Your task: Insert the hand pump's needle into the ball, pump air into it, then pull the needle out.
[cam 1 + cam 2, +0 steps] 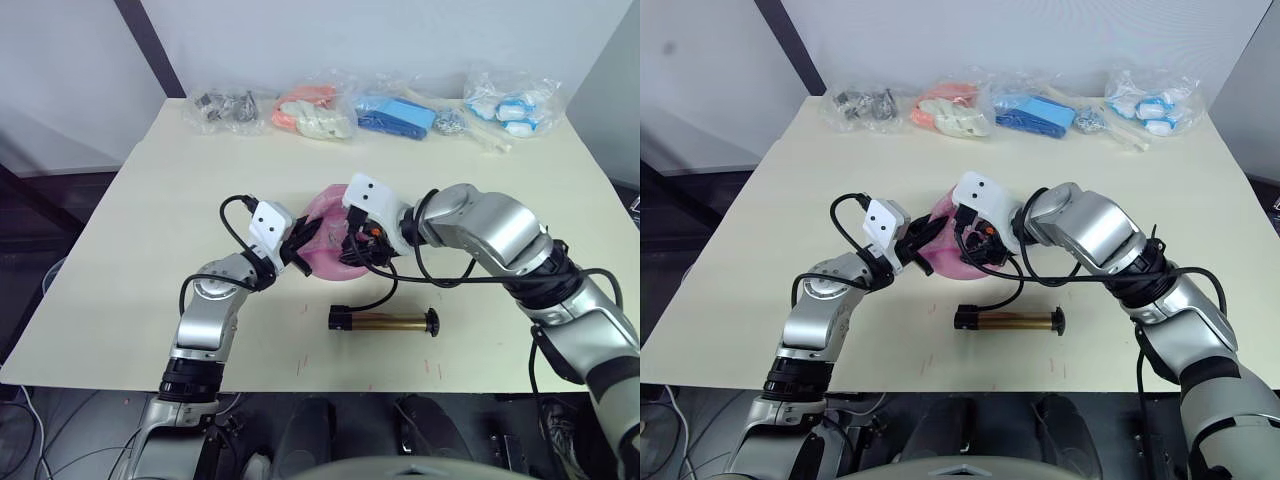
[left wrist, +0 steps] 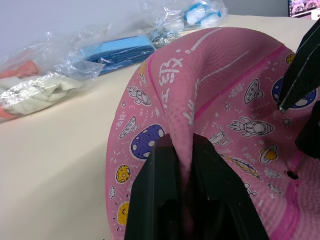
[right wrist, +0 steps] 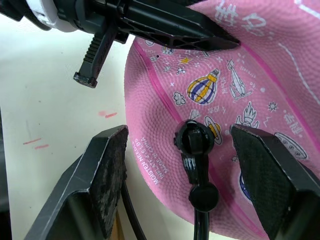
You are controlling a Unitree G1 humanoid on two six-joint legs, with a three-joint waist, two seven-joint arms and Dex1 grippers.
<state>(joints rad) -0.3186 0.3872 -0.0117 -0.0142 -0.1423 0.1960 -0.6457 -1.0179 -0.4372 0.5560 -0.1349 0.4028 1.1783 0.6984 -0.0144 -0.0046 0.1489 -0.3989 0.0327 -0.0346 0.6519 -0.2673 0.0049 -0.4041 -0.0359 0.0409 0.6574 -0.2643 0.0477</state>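
Note:
The pink ball (image 1: 328, 225) sags, half deflated, at the middle of the table. My left gripper (image 2: 182, 144) is shut on a raised fold of its skin, coming from the ball's left side (image 1: 305, 248). The hand pump (image 1: 385, 321) lies flat on the table in front of the ball, and its thin black hose (image 1: 380, 295) curls up to the ball. The black needle fitting (image 3: 194, 147) stands against the ball's surface; the needle's pin is hidden. My right gripper (image 3: 180, 134) is open, one finger on each side of the fitting without touching it.
Several clear bags line the table's far edge: dark parts (image 1: 225, 108), orange and white items (image 1: 315, 110), blue items (image 1: 400, 112), blue and white items (image 1: 510, 102). Small red marks (image 1: 303, 362) lie near the front edge of the table.

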